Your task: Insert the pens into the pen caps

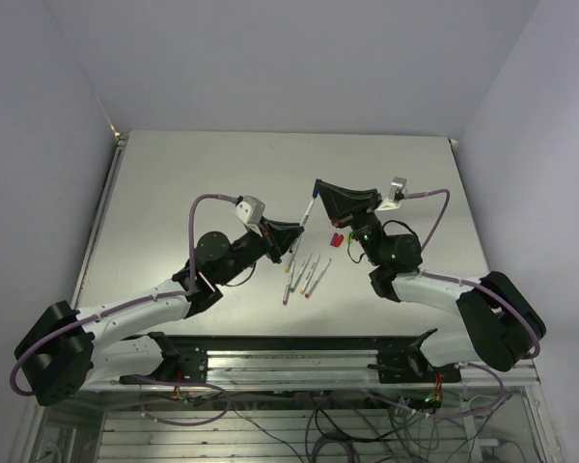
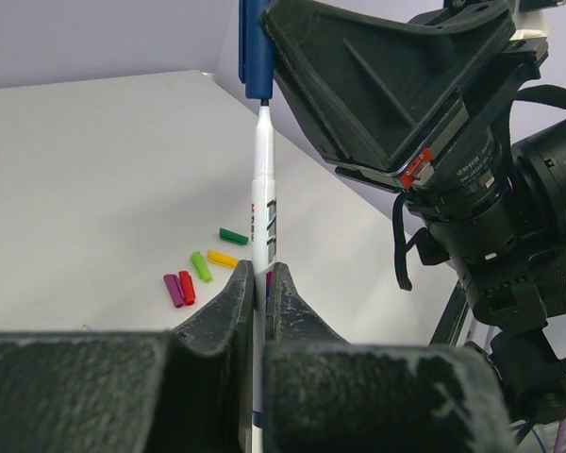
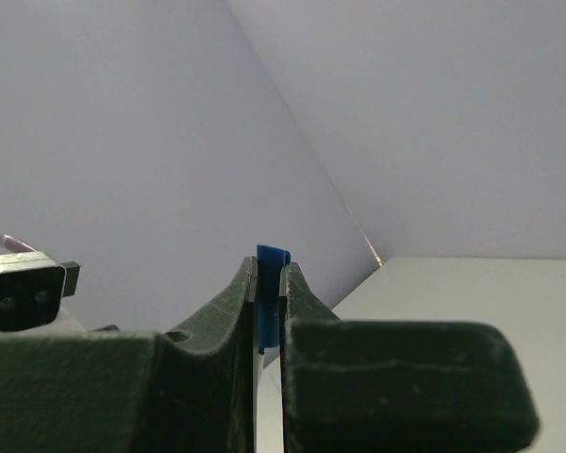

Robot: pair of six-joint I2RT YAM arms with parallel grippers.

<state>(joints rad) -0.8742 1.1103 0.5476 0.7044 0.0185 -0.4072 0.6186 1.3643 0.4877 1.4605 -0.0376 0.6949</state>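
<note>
My left gripper (image 1: 291, 235) is shut on the lower part of a white pen (image 2: 261, 189) and holds it upright above the table. My right gripper (image 1: 317, 189) is shut on a blue cap (image 3: 272, 274). In the left wrist view the blue cap (image 2: 256, 47) is just above the pen's top end, and the dark tip still shows at its mouth. Several other pens (image 1: 304, 278) lie side by side on the table below the grippers. Loose caps lie in a group: purple (image 2: 174, 290), red (image 2: 186, 287), light green (image 2: 201, 266), yellow (image 2: 222, 259) and dark green (image 2: 233, 236).
The caps show in the top view as a small red-purple cluster (image 1: 336, 238) under the right wrist. The right arm's camera and wrist housing (image 2: 472, 170) hang close to the right of the held pen. The grey table (image 1: 174, 193) ends in walls at the back and on both sides.
</note>
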